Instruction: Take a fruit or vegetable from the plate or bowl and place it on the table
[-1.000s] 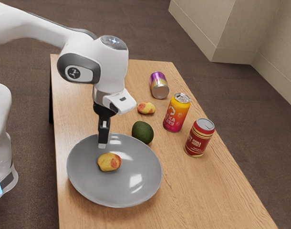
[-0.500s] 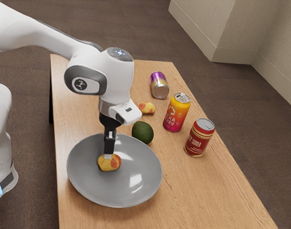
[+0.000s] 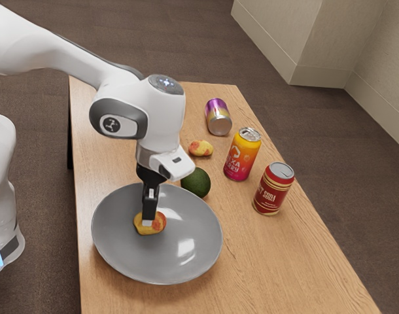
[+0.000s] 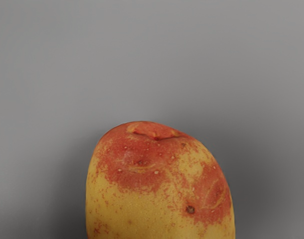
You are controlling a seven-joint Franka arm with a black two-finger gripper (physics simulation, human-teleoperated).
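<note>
The table (image 3: pixel 265 268) bears a plate (image 3: pixel 121 255); in it rests a potato (image 4: pixel 159 184); beside it, toward the exterior view's right, an avocado (image 3: pixel 197 183); behind that, a second potato (image 3: pixel 201 148); rightward, the nearest can (image 3: pixel 273 190), middle can (image 3: pixel 242 156) behind; farthest back, a third can (image 3: pixel 218 118).

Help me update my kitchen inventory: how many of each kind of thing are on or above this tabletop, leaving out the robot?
Grey plate: 1
Yellow-and-red produce: 2 (plated piece, loose piece)
Avocado: 1
Cans: 3 (purple can, orange-and-pink can, red can)
Total: 7
</note>
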